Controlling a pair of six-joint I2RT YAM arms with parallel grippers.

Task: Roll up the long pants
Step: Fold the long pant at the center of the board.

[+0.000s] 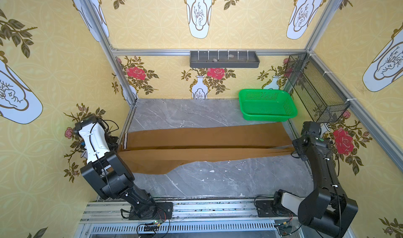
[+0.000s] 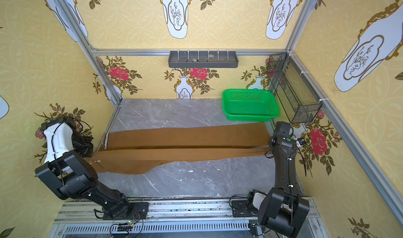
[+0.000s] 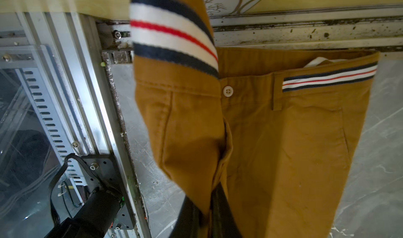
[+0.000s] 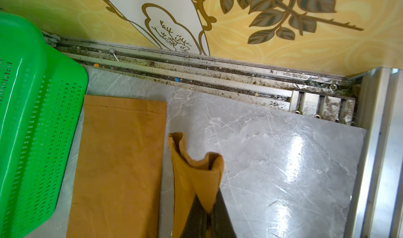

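Ochre-brown cloth fills the middle of both top views. I count one pair, the long pants [image 1: 207,138], stretched across the grey counter [image 1: 218,178]. The waist is toward my left arm and the two leg ends toward my right, just in front of the one green basket [image 1: 266,116]. Both pincers are hidden behind the arms there.

In the left wrist view, the left pincer [image 3: 207,213] is clamped tight on a lifted fold of the waist. Past it I see one pale button [image 3: 228,91] and the striped waistband [image 3: 329,77].

In the right wrist view, the right pincer [image 4: 208,217] is pinched on the hem of one leg, which bunches into a tube. The other leg [image 4: 117,160] lies flat on the counter beside the basket.

I judge the fabric light, limp and not slippery, so it will sag between my two holds. The thick seams at the hems and waistband look like the surest places to grip.
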